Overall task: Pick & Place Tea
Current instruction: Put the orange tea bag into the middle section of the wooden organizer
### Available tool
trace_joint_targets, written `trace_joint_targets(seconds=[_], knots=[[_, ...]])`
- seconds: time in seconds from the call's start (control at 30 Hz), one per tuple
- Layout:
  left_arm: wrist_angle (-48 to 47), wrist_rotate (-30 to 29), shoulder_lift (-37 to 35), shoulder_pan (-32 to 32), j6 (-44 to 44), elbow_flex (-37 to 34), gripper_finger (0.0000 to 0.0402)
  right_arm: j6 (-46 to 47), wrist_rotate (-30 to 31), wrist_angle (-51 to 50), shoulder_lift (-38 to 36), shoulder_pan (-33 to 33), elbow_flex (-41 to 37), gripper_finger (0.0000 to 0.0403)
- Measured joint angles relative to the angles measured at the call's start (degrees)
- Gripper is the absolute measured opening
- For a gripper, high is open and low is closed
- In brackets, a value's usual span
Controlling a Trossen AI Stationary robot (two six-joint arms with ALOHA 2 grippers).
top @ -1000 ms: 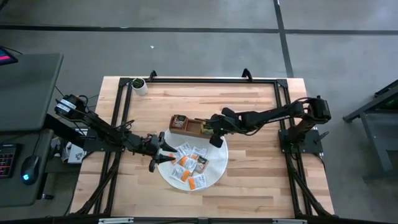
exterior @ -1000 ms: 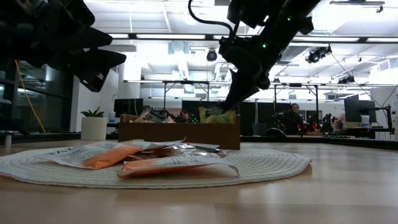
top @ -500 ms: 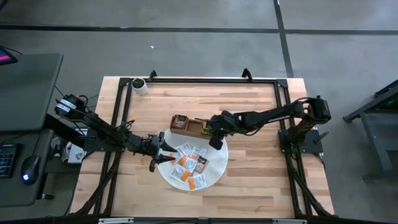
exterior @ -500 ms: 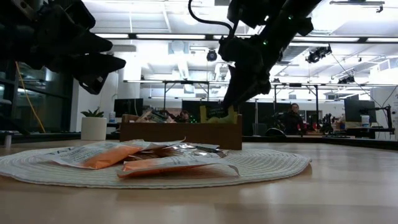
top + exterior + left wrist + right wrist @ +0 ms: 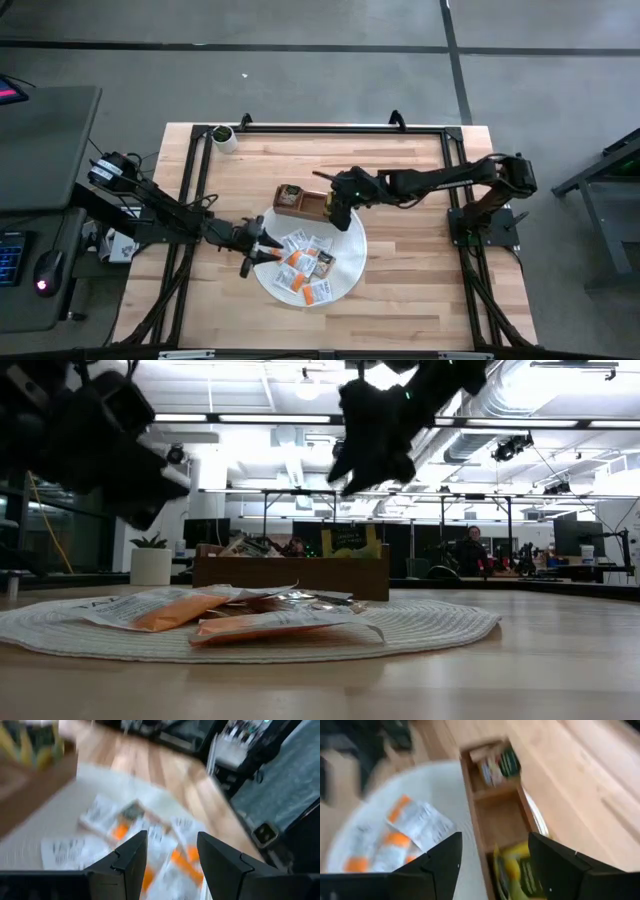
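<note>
Several tea packets (image 5: 308,265), white and orange, lie flat in a heap on the round white mat (image 5: 345,285). The wooden tray (image 5: 300,203) stands at the mat's far edge. In its right end compartment a yellow-green tea packet (image 5: 517,870) stands on edge. More packets (image 5: 497,767) fill its left end, and the middle is bare. My right gripper (image 5: 495,840) hangs open above the tray's right end, clear of that packet. My left gripper (image 5: 170,837) is open over the mat's left edge, above the packets (image 5: 135,827), with nothing between its fingers.
A small white pot with a plant (image 5: 224,137) sits at the far left corner. A black frame rail (image 5: 340,128) runs along the table's far side and down both sides. Bare wood lies to the right of the mat. A person (image 5: 470,550) sits in the room behind.
My right gripper has opened and let go of the yellow-green packet, which now stands in the tray's right end compartment. The gripper has then risen clear of the tray, shifting slightly toward the table's left.
</note>
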Motion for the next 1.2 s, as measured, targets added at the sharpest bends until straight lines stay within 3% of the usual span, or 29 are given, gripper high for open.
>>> trace_joint_targets(seconds=[0.27, 0.43, 0.63, 1.2], knots=[[-14.54, 0.52, 0.00, -0.09, -3.13, 2.39, 0.0153, 0.71, -2.79, 8.78, 0.95, 3.25, 2.63, 0.0224], [-24.25, 0.80, 0.00, -0.09, -2.57, 5.53, 0.0097, 4.70, -0.85, 12.87, 3.85, 4.99, 2.61, 0.0224], [-33.05, 0.83, 0.00, -0.07, -1.57, 7.61, 0.0008, 9.61, -4.10, 17.06, 9.12, 5.42, 2.57, 0.0224], [-36.09, -0.64, 1.50, 0.00, 0.13, 7.59, 0.0001, 16.91, -6.91, 22.91, 20.11, 7.00, 6.39, 0.0224]])
